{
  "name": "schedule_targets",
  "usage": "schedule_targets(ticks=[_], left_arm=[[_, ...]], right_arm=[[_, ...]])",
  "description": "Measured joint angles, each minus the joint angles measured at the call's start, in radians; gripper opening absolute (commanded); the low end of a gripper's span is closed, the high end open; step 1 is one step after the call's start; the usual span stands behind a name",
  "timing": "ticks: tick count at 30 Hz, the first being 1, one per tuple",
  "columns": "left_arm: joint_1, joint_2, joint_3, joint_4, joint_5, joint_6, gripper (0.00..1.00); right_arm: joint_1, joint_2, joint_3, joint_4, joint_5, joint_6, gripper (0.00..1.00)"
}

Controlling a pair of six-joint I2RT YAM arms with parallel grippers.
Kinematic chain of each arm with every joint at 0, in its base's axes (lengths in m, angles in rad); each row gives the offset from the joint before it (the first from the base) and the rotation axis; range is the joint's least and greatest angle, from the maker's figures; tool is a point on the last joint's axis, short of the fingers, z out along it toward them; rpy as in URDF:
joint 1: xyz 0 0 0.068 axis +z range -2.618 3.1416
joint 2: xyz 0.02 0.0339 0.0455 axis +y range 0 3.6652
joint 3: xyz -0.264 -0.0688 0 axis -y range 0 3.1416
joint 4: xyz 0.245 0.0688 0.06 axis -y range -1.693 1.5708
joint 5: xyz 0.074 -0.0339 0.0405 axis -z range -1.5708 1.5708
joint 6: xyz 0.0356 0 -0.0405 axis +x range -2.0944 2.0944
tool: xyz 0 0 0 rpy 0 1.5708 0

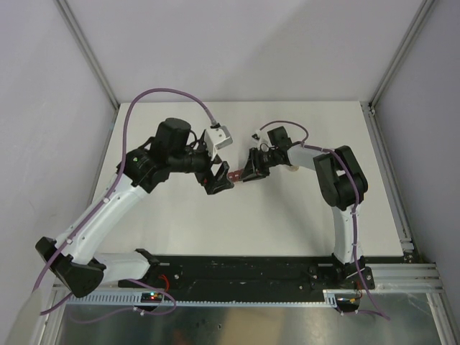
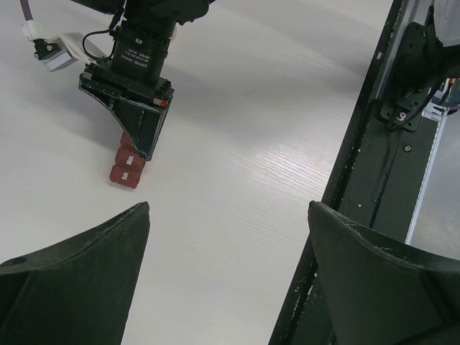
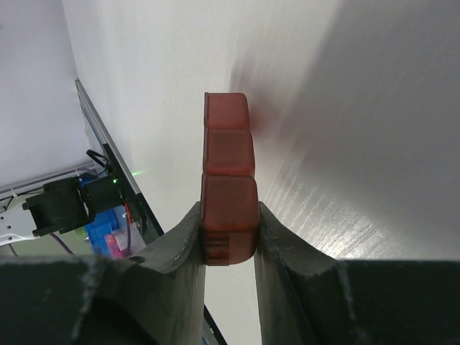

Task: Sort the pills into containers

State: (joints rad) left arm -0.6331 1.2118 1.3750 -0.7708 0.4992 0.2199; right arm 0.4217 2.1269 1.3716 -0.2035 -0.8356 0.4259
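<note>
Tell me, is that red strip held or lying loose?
Held: the right gripper pinches one end of the red strip from both sides.

Dark red, unpatterned: container strip (image 3: 228, 172). Matte black: right gripper fingers (image 3: 176, 248). White with faint streaked grain: table (image 2: 251, 144). Purple: cable (image 1: 164, 90). White links, black joints: left arm (image 1: 108, 208).

Container strip (image 3: 228, 180): dark red plastic, smooth, dull sheen, slightly see-through at the edges. Right gripper fingers (image 3: 172, 251): black plastic, matt, grainy. Table (image 2: 273, 129): white, fine wood-like grain lines, satin gloss. Base plate (image 2: 374, 187): black metal, matt. Front rail (image 1: 402, 273): bare silver metal
</note>
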Motion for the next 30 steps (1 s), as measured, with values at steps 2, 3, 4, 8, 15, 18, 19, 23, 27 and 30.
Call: schedule_targets(ticks=[2,3,4,8,15,18,19,23,27,30], left_arm=[[0.000,0.000,-0.002,0.000,0.000,0.000,0.94],[0.000,0.000,-0.002,0.000,0.000,0.000,0.94],[0.000,-0.001,-0.002,0.000,0.000,0.000,0.94],[0.000,-0.002,-0.002,0.000,0.000,0.000,0.95],[0.000,-0.010,-0.005,0.000,0.001,0.000,0.95],[0.000,-0.013,-0.005,0.001,0.001,0.000,0.96],[0.000,-0.014,-0.005,0.001,0.001,0.000,0.95],[0.000,-0.015,-0.005,0.001,0.002,0.000,0.95],[0.000,-0.015,-0.006,0.001,0.004,0.000,0.96],[0.000,-0.015,-0.008,0.001,0.006,0.000,0.96]], right_arm=[[-0.003,0.002,0.000,0.001,-0.002,0.000,0.13],[-0.004,0.003,0.000,0.001,-0.004,0.000,0.15],[-0.005,0.004,0.000,0.001,-0.007,0.000,0.17],[-0.008,0.006,0.000,0.001,-0.011,0.000,0.28],[-0.011,0.007,0.000,-0.002,-0.008,-0.002,0.38],[-0.016,0.011,0.000,-0.010,0.000,-0.008,0.41],[-0.018,0.012,0.000,-0.011,0.002,-0.008,0.42],[-0.026,0.015,0.000,-0.013,0.010,-0.011,0.44],[-0.034,0.016,0.000,-0.017,0.014,-0.013,0.46],[-0.039,0.016,0.000,-0.023,0.018,-0.018,0.48]])
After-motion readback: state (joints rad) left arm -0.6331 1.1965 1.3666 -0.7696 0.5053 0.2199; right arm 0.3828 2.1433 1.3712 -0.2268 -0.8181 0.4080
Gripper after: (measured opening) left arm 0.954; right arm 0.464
